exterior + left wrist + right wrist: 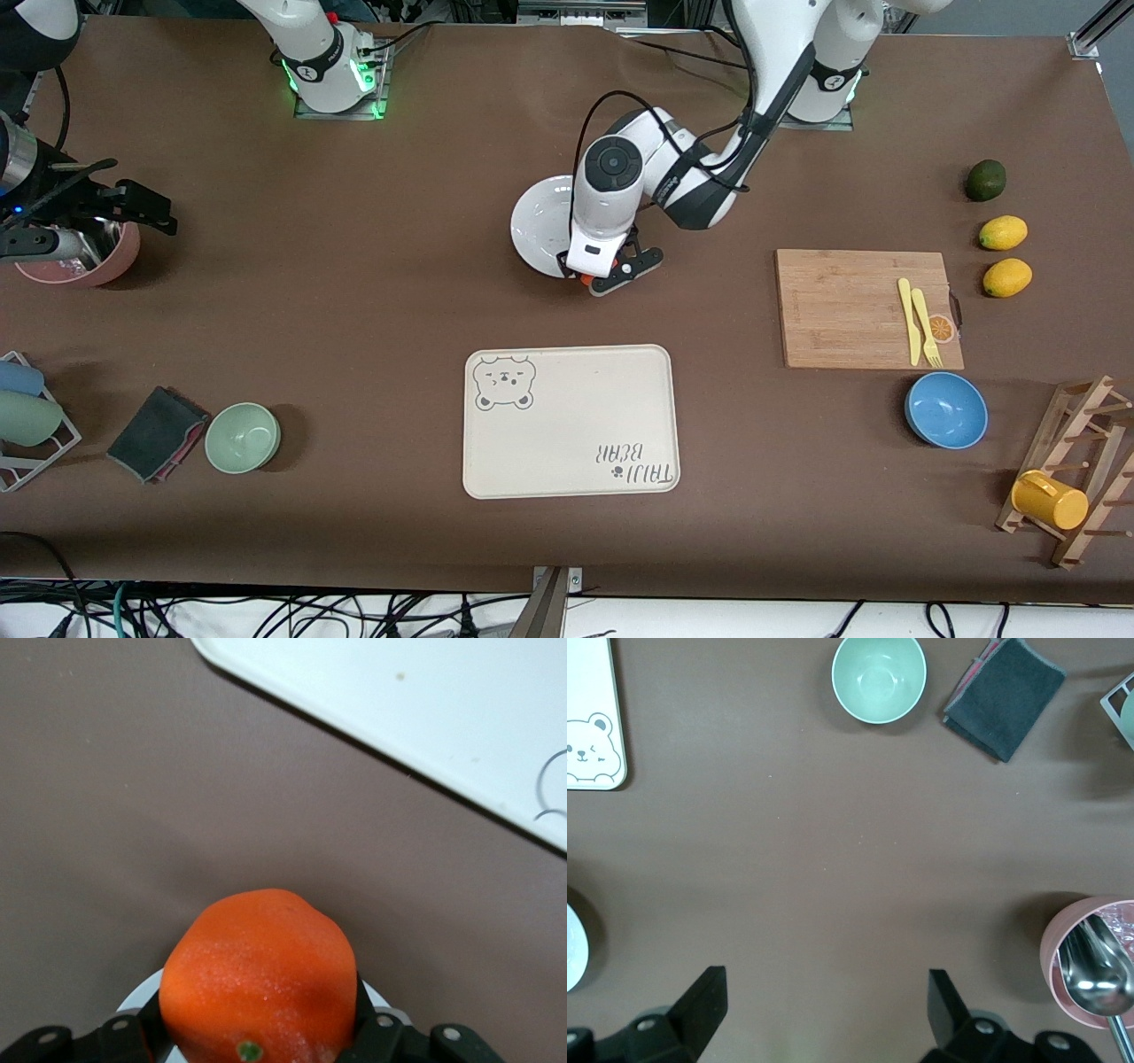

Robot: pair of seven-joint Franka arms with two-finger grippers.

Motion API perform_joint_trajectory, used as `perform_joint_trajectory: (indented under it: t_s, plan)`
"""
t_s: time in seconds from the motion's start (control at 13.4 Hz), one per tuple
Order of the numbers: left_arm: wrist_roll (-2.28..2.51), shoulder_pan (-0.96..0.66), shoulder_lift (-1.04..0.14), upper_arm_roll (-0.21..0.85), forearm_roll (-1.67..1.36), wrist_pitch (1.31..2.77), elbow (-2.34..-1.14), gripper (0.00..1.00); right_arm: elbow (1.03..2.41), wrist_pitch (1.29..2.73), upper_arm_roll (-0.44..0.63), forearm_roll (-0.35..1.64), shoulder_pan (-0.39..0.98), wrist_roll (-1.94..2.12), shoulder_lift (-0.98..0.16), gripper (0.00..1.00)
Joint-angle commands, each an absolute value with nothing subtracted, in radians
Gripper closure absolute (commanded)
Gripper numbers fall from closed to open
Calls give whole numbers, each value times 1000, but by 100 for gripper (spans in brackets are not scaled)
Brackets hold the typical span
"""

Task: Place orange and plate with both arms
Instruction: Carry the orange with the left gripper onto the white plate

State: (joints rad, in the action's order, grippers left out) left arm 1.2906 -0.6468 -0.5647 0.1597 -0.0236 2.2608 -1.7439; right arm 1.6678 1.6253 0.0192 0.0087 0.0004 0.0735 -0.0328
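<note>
Now the orange (261,979) is clamped in the left gripper (595,276), seemingly over the plate (542,226) rim; it should be lowered gently. The right gripper (824,1005) waits, spread apart, above bare table.

Bear-printed tray (567,425), green bowl (243,437), seemingly folded dark cloth (158,432)

left claw (592,276): low, clamped, pointing almost straight down | right claw (824,1001): fingers spread wide, raised, waiting

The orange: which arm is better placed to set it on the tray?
Left, probably: its tool is shut on the orange, above the plate's rim beside the bear-printed tray.
</note>
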Motion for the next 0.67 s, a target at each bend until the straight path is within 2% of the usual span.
perform_joint_trajectory:
  t_s: [0.0, 0.07, 0.15, 0.22, 0.3, 0.6]
  plan:
    - [1298, -692, -621, 147, -54, 2250, -1706, 64, 1661, 1617, 18, 26, -6, 78, -31, 0]
    - [1299, -692, -632, 147, -54, 2252, -1704, 64, 1661, 1617, 18, 26, -6, 78, -32, 0]
    - [1299, -690, -635, 147, -54, 2252, -1704, 52, 1661, 1617, 18, 26, -6, 78, -31, 0]
    - [1299, -692, -635, 147, -54, 2252, -1704, 15, 1661, 1617, 18, 26, -6, 78, -31, 0]
    - [1301, -692, -635, 147, -54, 2250, -1706, 0, 1661, 1617, 18, 26, -6, 78, -32, 0]
    - [1325, -684, -624, 143, -44, 2243, -1704, 0, 1661, 1615, 18, 26, -6, 77, -32, 0]
